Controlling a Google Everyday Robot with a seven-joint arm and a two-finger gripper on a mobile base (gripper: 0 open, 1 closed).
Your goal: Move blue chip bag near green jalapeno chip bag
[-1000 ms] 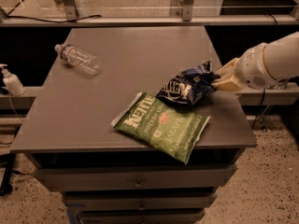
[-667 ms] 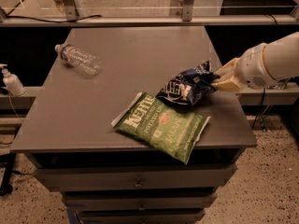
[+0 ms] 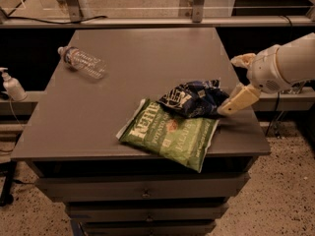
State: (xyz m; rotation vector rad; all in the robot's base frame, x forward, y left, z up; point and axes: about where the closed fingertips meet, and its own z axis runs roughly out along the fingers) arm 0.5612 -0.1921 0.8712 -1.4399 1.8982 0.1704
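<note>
The blue chip bag (image 3: 191, 98), dark navy and wrinkled with white lettering, lies at the right of the grey table (image 3: 98, 117). Its lower edge rests on the top edge of the green jalapeno chip bag (image 3: 170, 137), which lies flat near the table's front edge. My gripper (image 3: 229, 85) is just right of the blue bag and is open. Its lower beige finger (image 3: 238, 100) points down at the bag's right end. The upper finger (image 3: 243, 59) is held clear above.
A clear plastic water bottle (image 3: 81, 61) lies on its side at the table's far left. A white pump bottle (image 3: 12, 86) stands on a ledge left of the table. Drawers sit below the table front. A metal frame runs behind the table.
My gripper has opened and let go of the blue bag. The bag has settled slightly lower onto the green bag's top edge.
</note>
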